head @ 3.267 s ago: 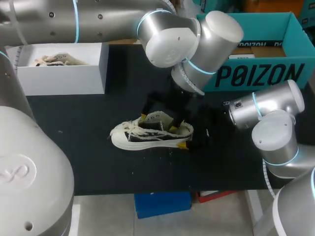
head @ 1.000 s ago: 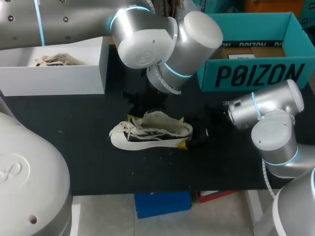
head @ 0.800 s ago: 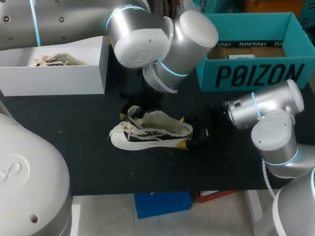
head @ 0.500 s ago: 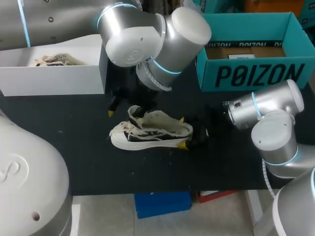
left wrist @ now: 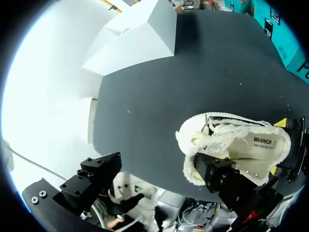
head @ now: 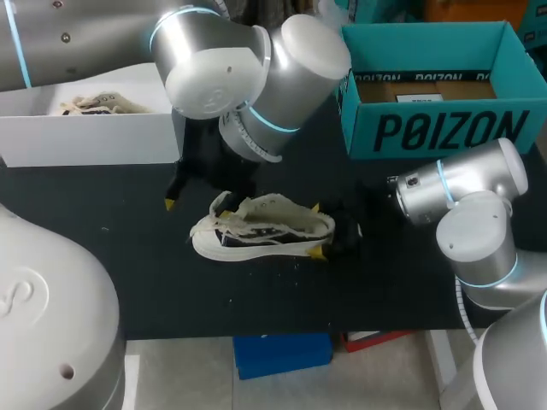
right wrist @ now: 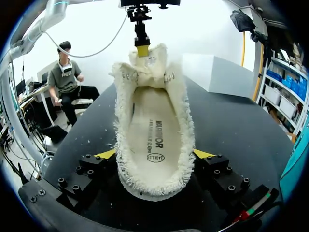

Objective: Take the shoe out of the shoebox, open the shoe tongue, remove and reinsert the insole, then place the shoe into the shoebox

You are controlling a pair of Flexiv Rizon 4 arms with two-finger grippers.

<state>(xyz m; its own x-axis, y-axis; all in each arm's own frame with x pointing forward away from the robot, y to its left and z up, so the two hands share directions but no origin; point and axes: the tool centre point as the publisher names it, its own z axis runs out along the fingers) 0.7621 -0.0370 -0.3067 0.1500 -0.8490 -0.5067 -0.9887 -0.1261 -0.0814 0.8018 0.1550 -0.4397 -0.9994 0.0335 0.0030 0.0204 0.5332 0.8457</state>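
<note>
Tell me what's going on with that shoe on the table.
The right tool is shut on the heel of the shoe, holding it on the black table. The left tool is open at the laced end, one finger against the raised tongue, apparently pulling it open. The insole sits inside; the teal shoebox stands behind.

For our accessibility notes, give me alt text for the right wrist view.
A cream shoe stands on the black table, heel clamped in the right gripper, insole showing. A yellow fingertip of the left gripper sits at its tongue.

Left hand [head: 196, 202] spread wide, right hand [right wrist: 154, 155] clamped.
</note>
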